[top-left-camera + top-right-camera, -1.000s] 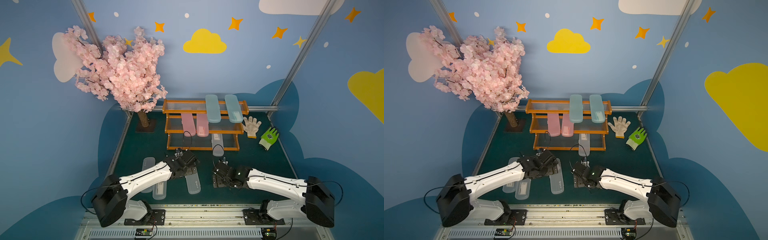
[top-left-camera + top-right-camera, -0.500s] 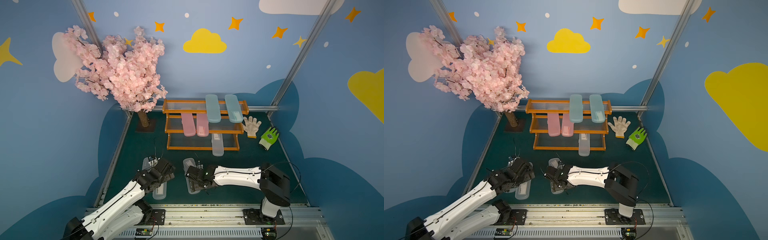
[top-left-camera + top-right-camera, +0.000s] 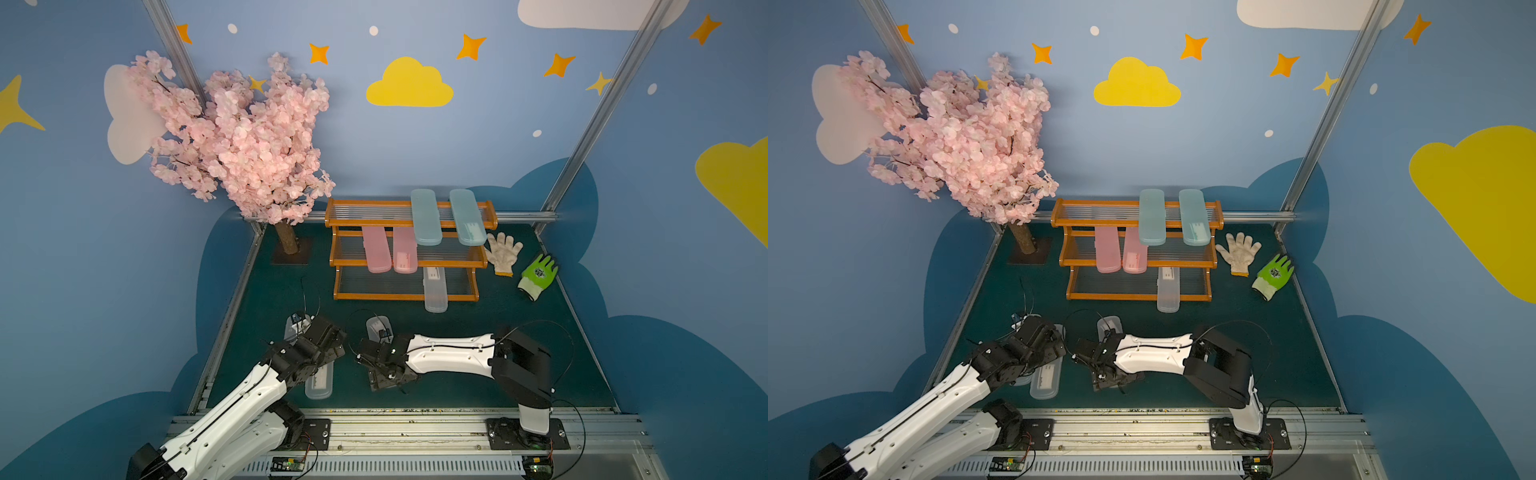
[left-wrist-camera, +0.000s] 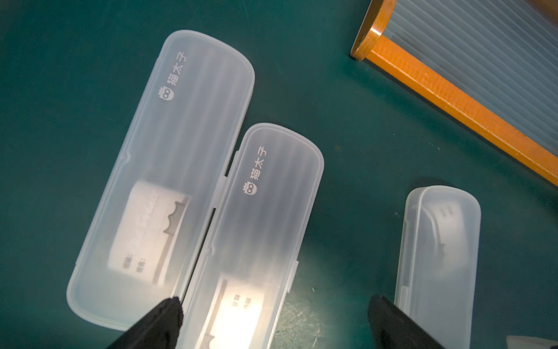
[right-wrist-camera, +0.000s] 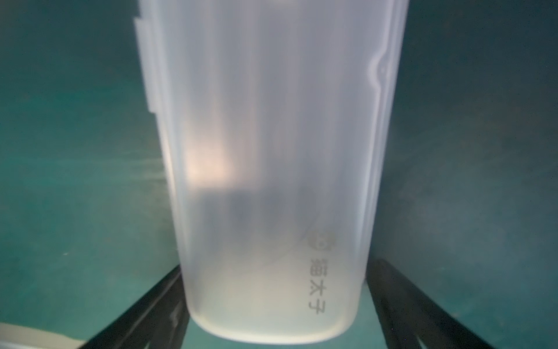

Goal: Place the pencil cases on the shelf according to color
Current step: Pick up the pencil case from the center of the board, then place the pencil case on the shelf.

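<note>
Where three frosted-clear slim plastic pencil cases [image 4: 160,181] lie near the green mat's [image 3: 270,299] front edge, the right gripper [image 5: 274,266] straddles one case [image 5: 271,151] with wide, unclamped jaws, and the left gripper [image 4: 274,300] hangs empty, fully spread, over another [image 4: 256,241]. The orange-framed three-tier shelf [image 3: 374,296] holds two pale-blue cases [image 3: 426,216] [image 3: 467,218] on top, two pink cases [image 3: 376,251] [image 3: 404,253] midway and one clear case [image 3: 435,293] lowest.

A pink blossom tree [image 3: 241,141] stands at the desk's [image 3: 519,353] far left corner, its brown trunk [image 3: 286,239] rising from a dark square base [image 3: 302,261]. Near the far right corner two gloves lie flat, fingers pointing to the far edge: a white knitted glove [image 3: 503,254] and, closer to the right edge, a green glove [image 3: 538,274] with a pale cuff. The blue walls [image 3: 415,145] carry a yellow cloud [image 3: 409,85], orange stars [image 3: 471,46] and white dots [image 3: 373,30]. Silver posts [image 3: 590,124] rise from both far corners.
</note>
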### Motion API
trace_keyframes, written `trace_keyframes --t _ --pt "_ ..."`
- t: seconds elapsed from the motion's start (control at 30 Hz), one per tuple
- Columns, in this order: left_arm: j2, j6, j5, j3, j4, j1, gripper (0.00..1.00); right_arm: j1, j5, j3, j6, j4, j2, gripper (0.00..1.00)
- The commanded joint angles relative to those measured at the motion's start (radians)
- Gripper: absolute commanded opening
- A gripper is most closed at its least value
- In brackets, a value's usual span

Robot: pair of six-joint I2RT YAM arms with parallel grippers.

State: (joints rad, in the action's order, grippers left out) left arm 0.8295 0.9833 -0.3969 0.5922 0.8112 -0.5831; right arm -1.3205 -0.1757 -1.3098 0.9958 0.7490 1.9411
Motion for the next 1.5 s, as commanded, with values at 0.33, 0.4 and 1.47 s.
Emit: trace_keyframes --t 0.33,0.4,1.47 --pt "0.001 -0.062 0.019 0.000 -0.009 0.003 1.00 -0.033 -0.078 0.037 0.040 0.033 -0.003 0.70" --pt "0.004 -0.085 0.012 0.019 0.006 0.003 1.00 -0.032 -0.103 0.057 0.045 0.035 -0.040 0.64" --pt "0.108 -0.179 -0.024 0.095 -0.085 0.025 1.00 0.337 -0.103 -0.062 -0.188 -0.115 -0.103 0.49"
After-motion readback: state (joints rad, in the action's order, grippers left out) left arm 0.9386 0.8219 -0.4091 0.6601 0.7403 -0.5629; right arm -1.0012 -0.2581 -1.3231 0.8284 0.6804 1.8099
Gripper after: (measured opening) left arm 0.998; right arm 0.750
